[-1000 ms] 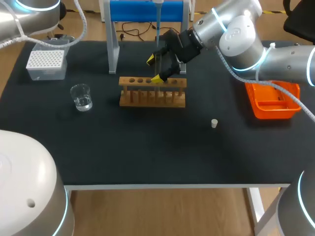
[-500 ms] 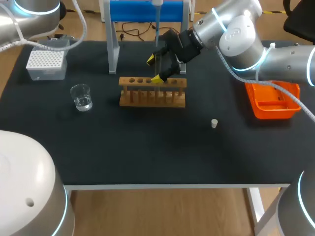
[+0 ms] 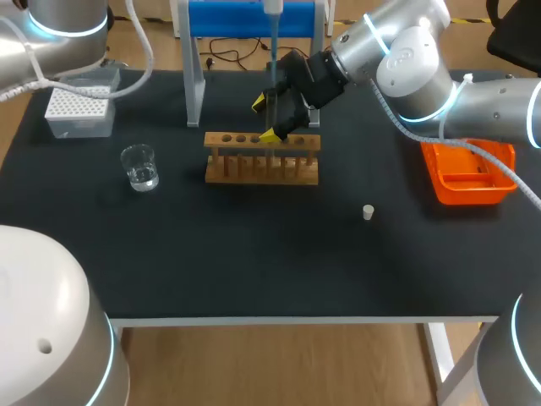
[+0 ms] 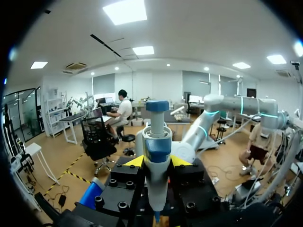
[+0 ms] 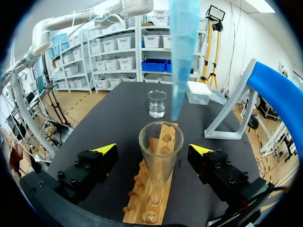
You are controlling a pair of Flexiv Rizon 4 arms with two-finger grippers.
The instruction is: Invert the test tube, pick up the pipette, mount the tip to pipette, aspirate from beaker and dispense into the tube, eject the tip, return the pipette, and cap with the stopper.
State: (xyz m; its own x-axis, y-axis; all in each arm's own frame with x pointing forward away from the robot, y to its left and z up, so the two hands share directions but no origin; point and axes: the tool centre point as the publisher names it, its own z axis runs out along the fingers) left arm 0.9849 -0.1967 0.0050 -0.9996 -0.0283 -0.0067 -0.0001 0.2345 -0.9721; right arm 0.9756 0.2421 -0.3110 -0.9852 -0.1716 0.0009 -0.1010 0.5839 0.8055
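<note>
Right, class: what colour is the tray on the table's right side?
Orange. The tray shows best in the head view.

High head view overlooks table [image 3: 254,254]; close wrist views share pipette [image 4: 156,156].

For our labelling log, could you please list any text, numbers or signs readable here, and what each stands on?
No text can be read in any view.
On the clear glass beaker, any markings are too small to tell.
On the blue-and-white pipette, no print shows.
</note>
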